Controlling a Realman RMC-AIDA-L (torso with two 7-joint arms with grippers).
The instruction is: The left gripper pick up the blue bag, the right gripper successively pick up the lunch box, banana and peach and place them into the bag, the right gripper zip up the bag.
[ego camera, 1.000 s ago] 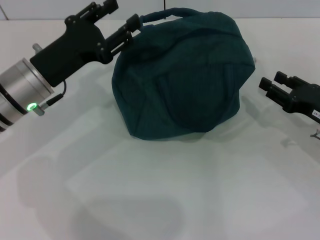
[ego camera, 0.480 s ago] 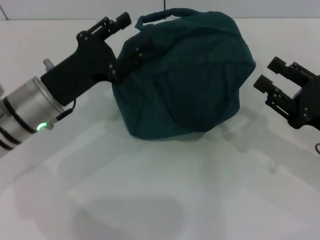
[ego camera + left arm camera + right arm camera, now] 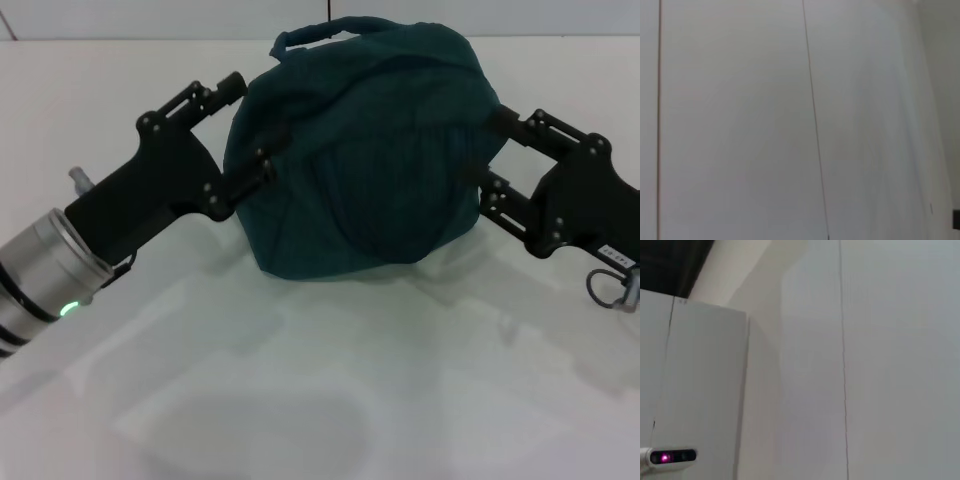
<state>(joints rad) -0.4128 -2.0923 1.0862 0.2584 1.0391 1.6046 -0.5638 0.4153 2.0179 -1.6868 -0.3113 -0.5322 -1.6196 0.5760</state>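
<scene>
- Both grippers have closed in on the blue bag (image 3: 365, 150), which sits mid-table, far side.
- Left gripper (image 3: 245, 130) brackets its nine o'clock flank, jaws wide; right gripper (image 3: 495, 150) brackets three o'clock, jaws wide.
- Neither grips yet; no food visible, so bag seems packed.

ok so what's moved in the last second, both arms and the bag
Both arms closed in on the blue bag. The left gripper dropped from the handle to the bag's left side, jaws open against it. The right gripper swung in from the right to the bag's right side, jaws open. The bag stayed put on the table.
</scene>
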